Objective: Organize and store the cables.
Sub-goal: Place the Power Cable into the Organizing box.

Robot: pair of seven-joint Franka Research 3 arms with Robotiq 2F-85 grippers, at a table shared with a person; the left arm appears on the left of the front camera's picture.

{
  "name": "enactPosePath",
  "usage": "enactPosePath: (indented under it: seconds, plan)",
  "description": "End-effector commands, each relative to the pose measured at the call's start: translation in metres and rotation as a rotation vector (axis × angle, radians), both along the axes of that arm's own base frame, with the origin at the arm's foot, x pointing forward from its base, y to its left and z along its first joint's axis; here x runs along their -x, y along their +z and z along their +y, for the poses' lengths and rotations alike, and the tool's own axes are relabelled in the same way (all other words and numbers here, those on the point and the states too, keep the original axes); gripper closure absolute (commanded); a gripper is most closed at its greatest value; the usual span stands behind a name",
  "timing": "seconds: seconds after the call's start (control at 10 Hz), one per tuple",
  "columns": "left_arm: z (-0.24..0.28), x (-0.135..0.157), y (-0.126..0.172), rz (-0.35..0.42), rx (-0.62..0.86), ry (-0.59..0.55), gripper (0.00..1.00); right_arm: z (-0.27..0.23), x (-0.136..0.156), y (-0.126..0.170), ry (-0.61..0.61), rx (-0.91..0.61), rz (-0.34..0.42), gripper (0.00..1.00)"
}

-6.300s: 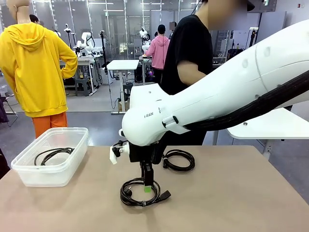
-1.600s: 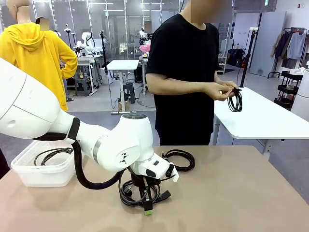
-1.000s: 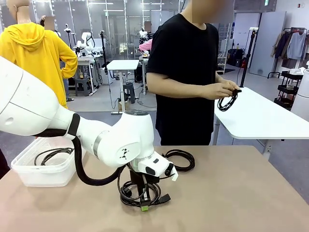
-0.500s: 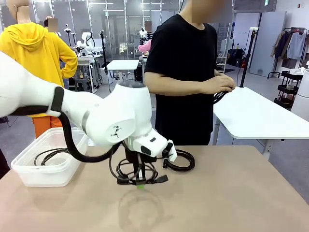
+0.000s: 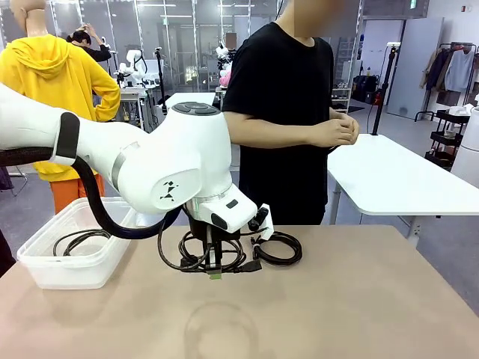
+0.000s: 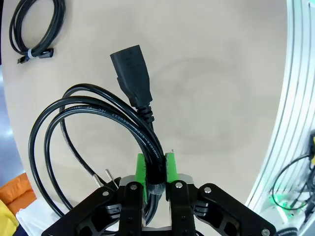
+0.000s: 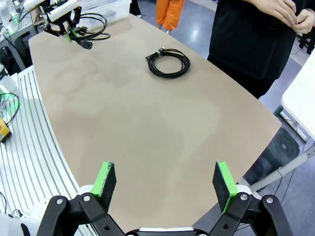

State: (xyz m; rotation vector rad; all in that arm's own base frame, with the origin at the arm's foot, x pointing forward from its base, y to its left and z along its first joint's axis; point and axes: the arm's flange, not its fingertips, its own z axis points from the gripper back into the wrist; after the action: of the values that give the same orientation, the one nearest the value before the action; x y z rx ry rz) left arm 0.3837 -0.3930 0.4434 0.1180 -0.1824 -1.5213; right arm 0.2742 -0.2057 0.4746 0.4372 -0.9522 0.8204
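While one cable [image 5: 84,238] lies in the bin [image 5: 67,273], the left gripper [image 5: 215,273] clamps a held coil [image 6: 146,129] above the table [image 5: 374,299]. It looks light and floppy, so the bundled strands grip best. A second coil [image 5: 278,248] lies just right, and the right gripper [image 7: 165,184] gapes empty.

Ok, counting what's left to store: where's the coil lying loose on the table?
Front view: the loose coil lies on the table a little right of centre, toward the far edge, just right of the cable held by the left fingers.
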Motion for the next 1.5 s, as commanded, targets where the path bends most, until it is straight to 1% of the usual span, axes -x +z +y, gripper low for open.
enactPosePath:
  seconds: [0.0, 0.3, 0.4, 0.5, 0.6, 0.7, 0.8, 0.9, 1.0, 1.1, 1.3, 1.4]
  plan:
    - [0.001, -0.003, 0.001, 0.000, 0.008, 0.032, 0.91, -0.001, -0.001, 0.000, 0.010, 0.001, -0.018, 0.00]
    - [0.001, -0.003, 0.001, 0.000, 0.008, 0.032, 0.91, -0.001, -0.001, 0.000, 0.010, 0.001, -0.018, 0.00]
    - [0.002, -0.003, -0.002, 0.005, 0.002, 0.022, 0.82, -0.001, -0.001, 0.000, 0.010, 0.001, -0.018, 0.00]
    - [0.020, -0.005, 0.016, -0.029, 0.007, -0.085, 0.82, -0.001, -0.001, 0.000, 0.010, 0.001, -0.018, 0.00]
    - [0.044, -0.007, 0.036, -0.070, 0.007, -0.114, 0.82, -0.001, -0.001, 0.000, 0.010, 0.001, -0.018, 0.00]
    - [0.071, -0.006, 0.051, -0.097, -0.011, -0.182, 0.82, -0.001, -0.001, 0.000, 0.010, 0.001, -0.018, 0.00]
    - [0.099, -0.004, 0.061, -0.119, 0.005, -0.231, 0.82, -0.001, -0.001, 0.000, 0.010, 0.001, -0.018, 0.00]
    - [0.132, 0.000, 0.067, -0.171, -0.001, -0.281, 0.82, -0.001, -0.001, 0.000, 0.010, 0.001, -0.018, 0.00]
    - [0.160, 0.003, 0.072, -0.195, -0.008, -0.286, 0.82, -0.001, -0.001, 0.000, 0.010, 0.001, -0.018, 0.00]
    - [0.189, 0.004, 0.078, -0.222, -0.009, -0.252, 0.82, -0.001, -0.001, 0.000, 0.010, 0.001, -0.018, 0.00]
    - [0.247, 0.007, 0.092, -0.285, 0.039, -0.150, 0.82, -0.001, -0.001, 0.000, 0.010, 0.001, -0.018, 0.00]
    - [0.272, 0.007, 0.096, -0.295, 0.059, -0.106, 0.82, -0.001, -0.001, 0.000, 0.010, 0.001, -0.018, 0.00]
